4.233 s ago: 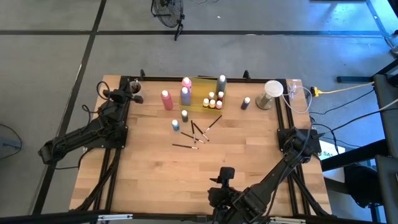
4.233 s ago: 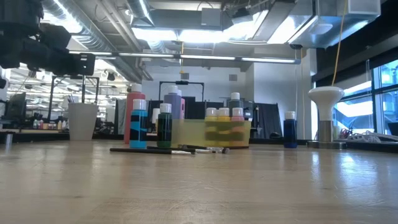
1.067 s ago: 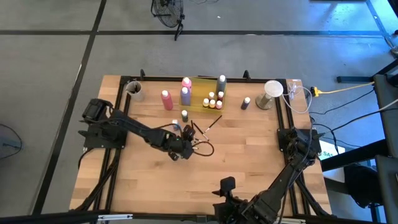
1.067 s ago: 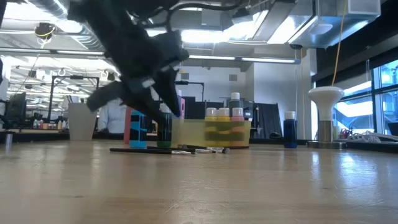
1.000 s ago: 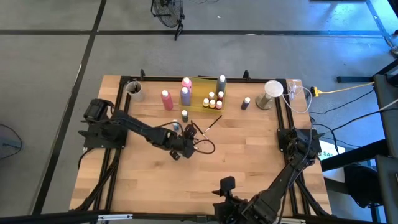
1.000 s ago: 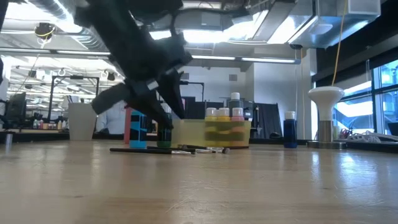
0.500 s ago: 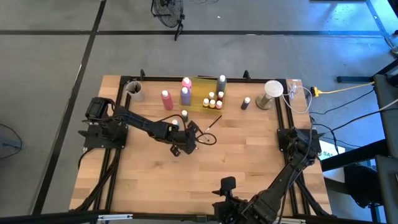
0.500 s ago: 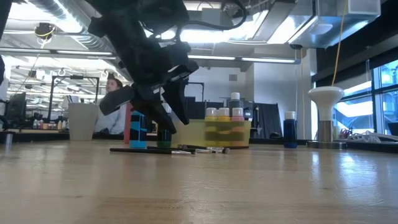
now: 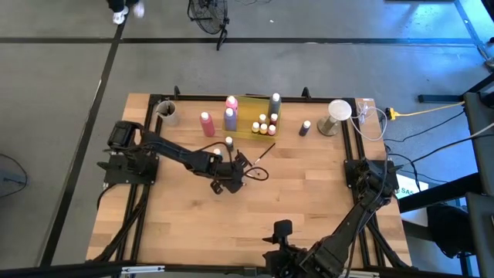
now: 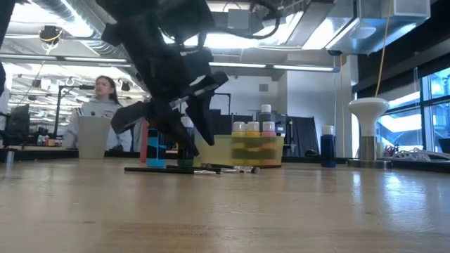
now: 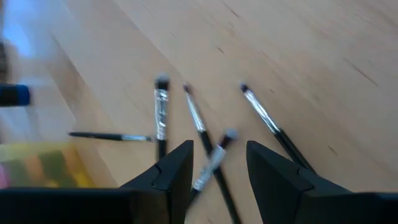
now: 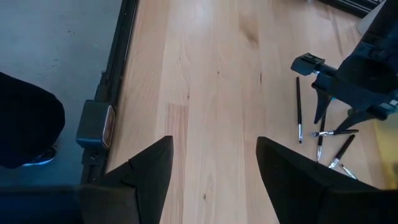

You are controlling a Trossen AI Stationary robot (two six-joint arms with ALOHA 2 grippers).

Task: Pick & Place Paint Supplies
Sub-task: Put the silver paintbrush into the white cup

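Observation:
Several thin dark white-tipped brushes (image 11: pixel 196 118) (image 9: pixel 247 164) lie flat and crossed on the wooden table's middle. My left gripper (image 11: pixel 217 165) (image 9: pixel 236 168) hangs open just above them, slanting down; one crossed brush (image 11: pixel 216 157) shows in the gap between its fingers, untouched. Small white-capped bottles (image 9: pixel 229 143) stand just beyond. Tall pink (image 9: pixel 206 123), purple (image 9: pixel 230 117) and grey (image 9: pixel 275 104) bottles stand at the far side. My right gripper (image 12: pixel 214 171) (image 9: pixel 279 232) waits open, raised over the near edge.
A translucent yellow tray (image 9: pixel 251 114) holding small bottles (image 9: pixel 264 123) sits at the far middle. A dark blue bottle (image 9: pixel 306 127) and a pale cup (image 9: pixel 338 114) stand far right, another cup (image 9: pixel 166 110) far left. Bare wood lies toward the near edge. A person stands beyond the table (image 10: pixel 102 105).
My left gripper has moved far rightward and toward the table's near edge, over the brushes, and has rolled about its own axis; over the last half second it has kept still. The brushes have not moved.

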